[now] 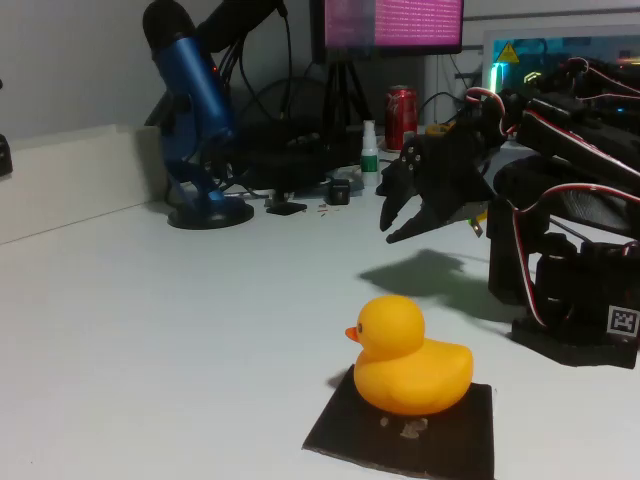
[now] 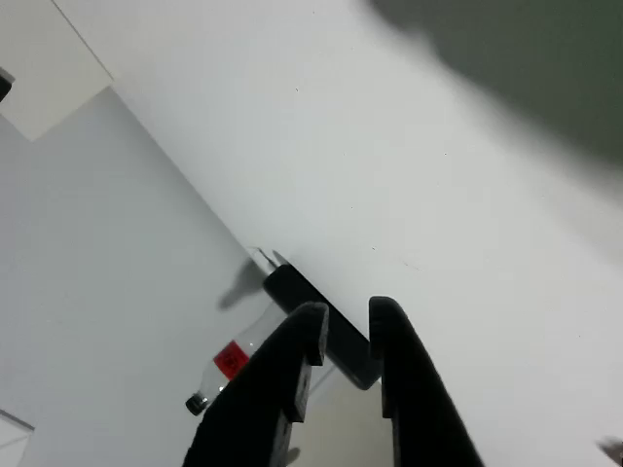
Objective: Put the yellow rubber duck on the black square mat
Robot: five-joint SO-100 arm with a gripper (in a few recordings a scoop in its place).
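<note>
Taking the duck (image 1: pixel 410 357) as the landmark and reading the fixed view from left to right: far to its upper left, at the back of the table (image 1: pixel 150 330), stands a blue microphone (image 1: pixel 190 120) on a round base, well apart from the work and clearly just parked there. Further right along the back edge, behind the duck, are a small bottle (image 1: pixel 369 150) and a red can (image 1: pixel 401 115), clutter that has no bearing on the job.

The duck itself sits upright, beak to the left, on the mat (image 1: pixel 400 432). Its body rests on the rear part of the black square, with bare mat showing in front of it and on both sides (a small pale mark peeks out just ahead of its base). By the look of it the placing is already done, since nothing touches the duck and it stands steadily alone.

Up and to the right of the duck hangs the gripper (image 1: pixel 395 226), raised clear off the table with its shadow falling on the surface between it and the duck. It carries nothing. In the wrist view the fingers (image 2: pixel 292 370) stand slightly apart with only a narrow gap between them, and past them lie table, wall, a small bottle with a red label and a dark object, which suits an arm pulled back out of the way.
</note>
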